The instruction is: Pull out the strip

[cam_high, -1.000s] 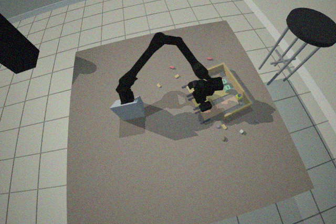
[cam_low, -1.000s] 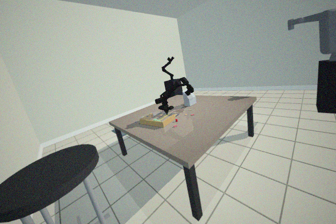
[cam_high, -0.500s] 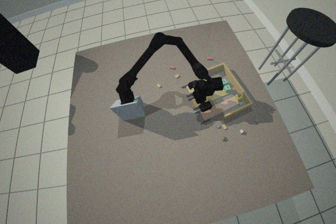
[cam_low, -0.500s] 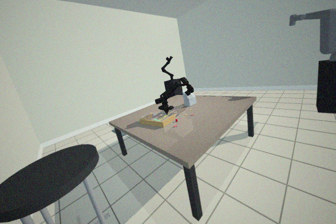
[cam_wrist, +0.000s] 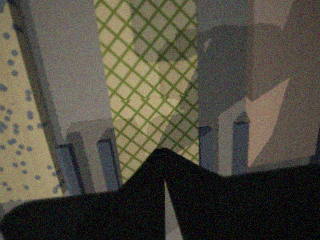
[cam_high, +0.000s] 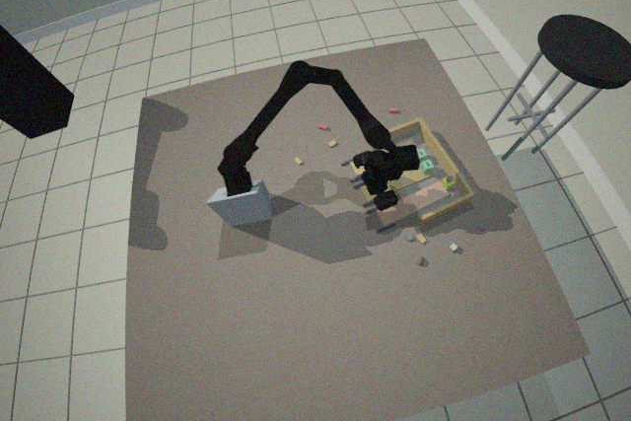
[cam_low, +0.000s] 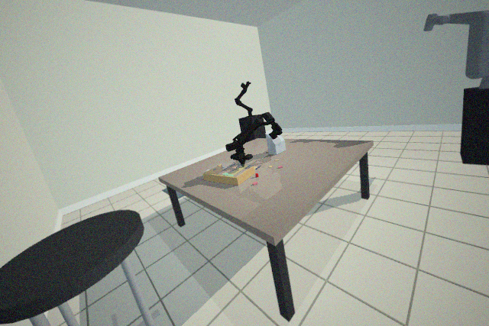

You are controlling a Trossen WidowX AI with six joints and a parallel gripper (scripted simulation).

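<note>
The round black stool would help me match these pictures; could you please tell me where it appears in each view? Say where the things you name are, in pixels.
Top: the round black stool (cam_high: pixel 583 49) (cam_low: pixel 75 263) stands at the upper right, beyond the table's edge.
Exterior: its seat fills the lower left corner, in the foreground.
Wrist: not in it.
Shared landmark: the black gripper (cam_high: pixel 376 184) (cam_low: pixel 241 164) (cam_wrist: pixel 161 154), seen in all three.

The tray (cam_high: pixel 447 162) (cam_low: pixel 221 178) has yellow-tan walls. In the tray, one strip (cam_high: pixel 415 178) (cam_wrist: pixel 150 75) is pale yellow, crossed by a green diagonal lattice; another strip (cam_wrist: pixel 20 125) is pale yellow with blue dots. Two of the cubes (cam_high: pixel 427 166) at the tray's far side are mint green with dark marks. Around the tray, the tabletop (cam_high: pixel 306 319) (cam_low: pixel 312 172) is brownish grey.
</note>
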